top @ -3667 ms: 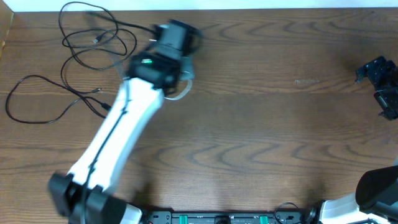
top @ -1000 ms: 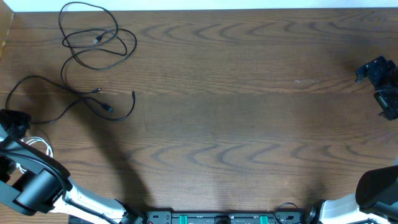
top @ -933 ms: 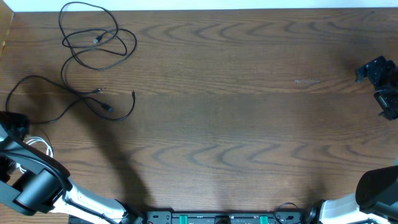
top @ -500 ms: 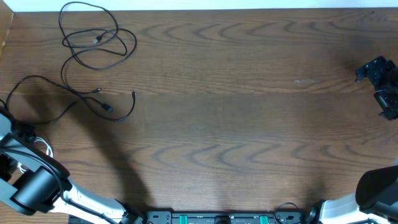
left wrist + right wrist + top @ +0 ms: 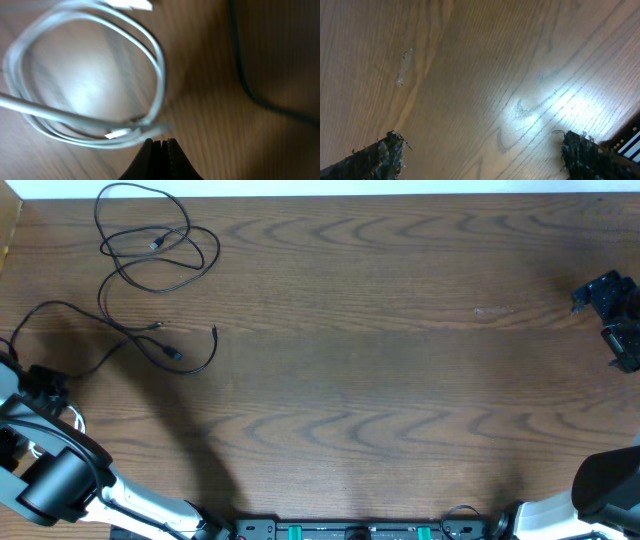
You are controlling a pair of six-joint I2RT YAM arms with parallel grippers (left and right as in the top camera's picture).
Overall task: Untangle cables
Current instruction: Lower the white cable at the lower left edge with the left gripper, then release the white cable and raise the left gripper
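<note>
Two black cables lie at the table's far left: one looped [image 5: 155, 243] near the back edge, the other [image 5: 172, 353] sprawled just in front of it. The white cable [image 5: 72, 417] is coiled at the left edge beside my left arm. My left gripper [image 5: 45, 383] hovers over that coil. In the left wrist view its jaws [image 5: 160, 143] are shut with nothing between them, and the white cable [image 5: 159, 70] runs just past the tips. A black cable [image 5: 243, 75] crosses at the right. My right gripper [image 5: 610, 315] [image 5: 485, 157] stands open over bare wood at the far right.
The wooden table [image 5: 380, 370] stretches between the two arms. Its left edge [image 5: 8, 240] is close to the cables. The arm bases and a black rail [image 5: 350, 530] line the front edge.
The left arm brought the white cable from the back middle to the left edge. Over the last second its jaws closed and it shifted slightly right. The right arm has not moved.
</note>
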